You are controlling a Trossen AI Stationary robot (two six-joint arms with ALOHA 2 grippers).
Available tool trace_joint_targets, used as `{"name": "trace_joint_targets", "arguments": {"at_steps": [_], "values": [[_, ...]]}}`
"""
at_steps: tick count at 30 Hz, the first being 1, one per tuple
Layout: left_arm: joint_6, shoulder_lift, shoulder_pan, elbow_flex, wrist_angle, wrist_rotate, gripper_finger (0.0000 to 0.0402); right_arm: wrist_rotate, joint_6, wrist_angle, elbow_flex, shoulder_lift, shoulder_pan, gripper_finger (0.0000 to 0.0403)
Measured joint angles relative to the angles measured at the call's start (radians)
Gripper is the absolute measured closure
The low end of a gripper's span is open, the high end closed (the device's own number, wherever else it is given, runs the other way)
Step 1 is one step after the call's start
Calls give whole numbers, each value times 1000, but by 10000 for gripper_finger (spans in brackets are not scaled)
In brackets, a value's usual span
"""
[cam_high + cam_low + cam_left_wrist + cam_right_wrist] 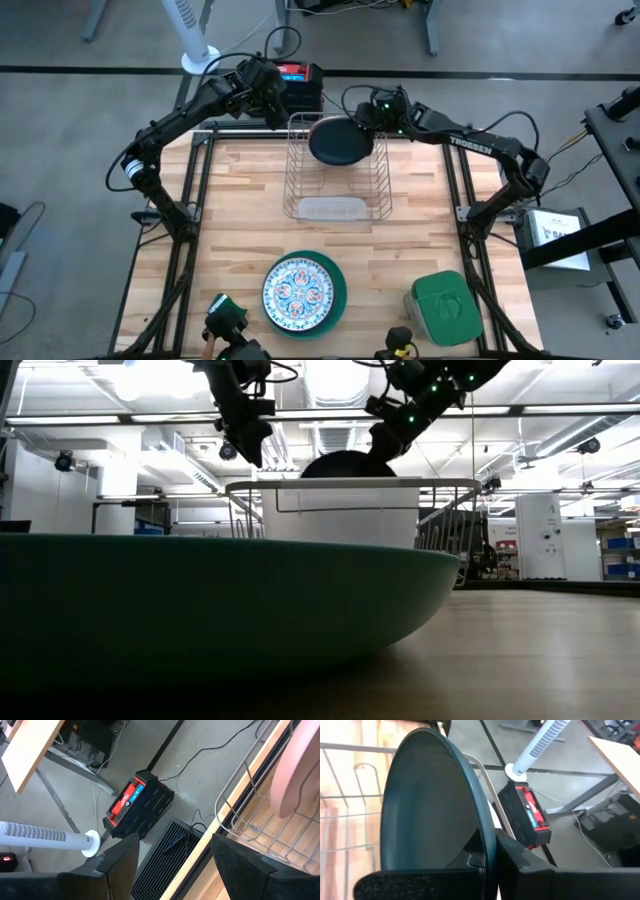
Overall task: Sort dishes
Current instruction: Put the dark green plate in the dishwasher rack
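At upper left of the high view our left gripper [272, 92] hangs with fingers apart, holding nothing, beside the wire dish rack [336, 170]. Upper centre, our right gripper [366, 118] is clamped on the dark teal plate [340, 141], on edge over the rack. We should keep it upright, lower it between the wires clear of the salmon-pink plate [297, 767], then release.

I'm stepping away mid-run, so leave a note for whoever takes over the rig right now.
Right tool: shut on the dark teal plate, held on edge over the wire rack.
Left tool: open, empty, beyond the table's far edge by the rack's far left corner.
Done: salmon-pink plate stands in the rack.
Left: seat the dark teal plate; then the ornamented plate stacked on the teal-green plate at the near edge.
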Motion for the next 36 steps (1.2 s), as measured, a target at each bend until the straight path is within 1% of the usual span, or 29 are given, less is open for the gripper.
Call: {"name": "trace_joint_targets", "arguments": {"at_steps": [2, 3, 6, 8, 10, 11, 14, 16, 20, 21, 25, 30, 32, 36], "values": [[0, 0, 0, 0, -1, 0, 164, 9, -8, -33, 15, -14, -1, 398], [0, 0, 0, 0, -3, 0, 164, 30, -15, -48, 23, -25, -1, 398], [18, 0, 0, 0, -17, 18, 164, 159, -53, -92, 33, -63, -2, 398], [56, 0, 1, -10, -21, 95, 164, 225, -66, -108, 33, -91, -8, 399], [106, 0, 3, -19, -21, 198, 164, 233, -67, -107, 33, -123, -25, 399], [126, 0, 3, -22, -20, 229, 164, 237, -67, -105, 33, -139, -29, 399], [152, 0, 3, -27, -2, 236, 164, 235, -67, -105, 31, -176, -59, 400], [158, 0, 10, -27, 1, 228, 164, 205, -67, -109, 22, -195, -78, 400], [166, 0, 30, -34, 4, 229, 164, 51, -22, -98, -17, -232, -129, 400], [166, 0, 33, -41, 3, 229, 164, 31, -13, -90, -31, -235, -137, 400], [190, 0, 49, -78, -24, 233, 164, 50, -26, -56, -83, -247, -138, 400], [176, 0, 50, -104, -28, 286, 164, 50, 7, -40, -119, -267, -131, 400], [159, -1, 50, -110, -27, 309, 164, 52, -2, -36, -148, -267, -116, 400], [150, -1, 50, -143, -29, 340, 164, 50, -16, 37, -208, -277, -78, 400]]}}
